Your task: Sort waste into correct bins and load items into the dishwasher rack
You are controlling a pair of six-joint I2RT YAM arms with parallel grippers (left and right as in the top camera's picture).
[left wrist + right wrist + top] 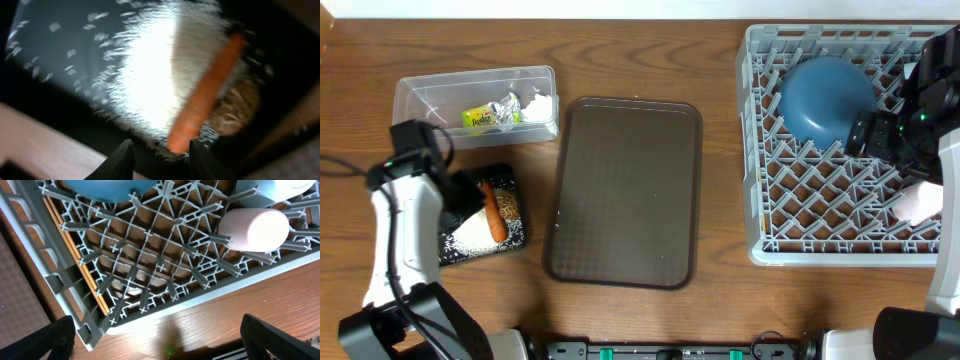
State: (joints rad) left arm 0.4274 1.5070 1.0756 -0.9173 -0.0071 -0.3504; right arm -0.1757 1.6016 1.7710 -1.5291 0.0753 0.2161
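On the black tray [515, 243], at the left of the bench [640, 60], an orange carrot stick [205, 90] is seen lying across loose white rice [145, 75]. The left hand [161, 159] is parted just beside its near end, holding nothing. The stick is judged light, stiff and smooth, best pinched mid-length. The right hand [162, 340] is spread wide, empty, over the edge of the dishwasher rack [756, 150].

Overhead: straight down, far, whole surface [650, 50]. Left wrist — close over black tray [45, 75]; right wrist — close over rack [210, 292]; overhead shares both.
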